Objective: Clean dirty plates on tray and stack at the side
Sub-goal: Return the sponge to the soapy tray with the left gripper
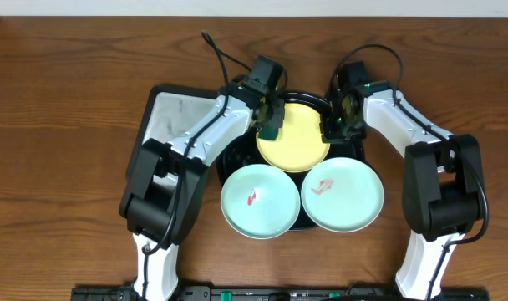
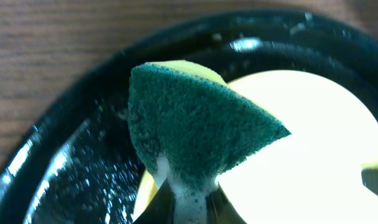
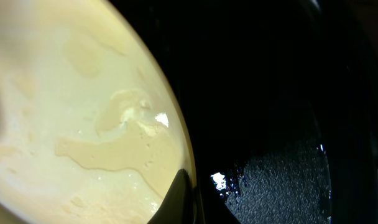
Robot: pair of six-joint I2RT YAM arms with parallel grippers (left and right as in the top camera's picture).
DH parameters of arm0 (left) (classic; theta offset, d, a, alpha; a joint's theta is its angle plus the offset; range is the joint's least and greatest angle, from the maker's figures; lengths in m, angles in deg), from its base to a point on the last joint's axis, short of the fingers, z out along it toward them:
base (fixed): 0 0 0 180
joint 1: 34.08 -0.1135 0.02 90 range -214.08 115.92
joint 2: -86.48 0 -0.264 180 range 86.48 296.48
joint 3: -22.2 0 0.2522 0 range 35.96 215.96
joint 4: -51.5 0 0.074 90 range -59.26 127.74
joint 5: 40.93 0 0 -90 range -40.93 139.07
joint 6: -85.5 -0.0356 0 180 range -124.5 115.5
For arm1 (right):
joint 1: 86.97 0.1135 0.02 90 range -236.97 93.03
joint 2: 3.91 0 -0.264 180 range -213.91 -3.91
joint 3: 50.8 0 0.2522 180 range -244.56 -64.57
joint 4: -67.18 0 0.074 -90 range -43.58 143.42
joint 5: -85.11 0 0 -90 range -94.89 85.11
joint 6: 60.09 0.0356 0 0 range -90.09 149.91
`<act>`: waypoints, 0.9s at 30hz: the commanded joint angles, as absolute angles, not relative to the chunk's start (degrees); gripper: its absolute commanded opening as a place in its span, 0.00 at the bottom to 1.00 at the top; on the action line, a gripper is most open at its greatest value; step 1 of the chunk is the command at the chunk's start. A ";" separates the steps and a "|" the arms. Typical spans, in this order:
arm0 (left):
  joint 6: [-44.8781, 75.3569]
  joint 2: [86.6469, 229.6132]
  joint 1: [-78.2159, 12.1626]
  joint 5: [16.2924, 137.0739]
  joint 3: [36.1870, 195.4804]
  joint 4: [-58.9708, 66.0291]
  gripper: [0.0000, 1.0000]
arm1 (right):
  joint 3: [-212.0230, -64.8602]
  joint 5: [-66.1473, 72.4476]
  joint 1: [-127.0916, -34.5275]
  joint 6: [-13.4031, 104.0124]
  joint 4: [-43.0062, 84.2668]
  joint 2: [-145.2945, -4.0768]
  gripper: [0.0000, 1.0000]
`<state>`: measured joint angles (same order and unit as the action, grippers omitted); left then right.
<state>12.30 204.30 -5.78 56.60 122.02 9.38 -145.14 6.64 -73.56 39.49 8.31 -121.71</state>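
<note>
One yellow plate [image 1: 293, 144], two mint plates [image 1: 259, 201], two trays [image 2: 58, 162], one sponge [image 2: 195, 130].

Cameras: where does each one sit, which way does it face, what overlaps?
Overhead: above the table, facing straight down; both arms, trays, three plates.
Left wrist: on left arm, facing down past its sponge at tray and yellow plate; left pincer barely shows.
Right wrist: on right arm, close on the yellow plate's wet edge; dark fingertip at bottom.
Shared: all three see yellow plate and tray.

Robotics lab bench: 2 white robot arms [image 1: 200, 134] at a wood-grain table [image 1: 62, 125]
</note>
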 commanded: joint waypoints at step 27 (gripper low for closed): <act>9.48 181.86 -35.29 53.49 115.31 -18.58 0.09 | -144.81 -13.19 -70.66 37.48 10.57 -102.28 0.01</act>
<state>11.58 181.24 -34.31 54.19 117.23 -18.89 -144.94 -7.44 -72.32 38.33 10.41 -104.77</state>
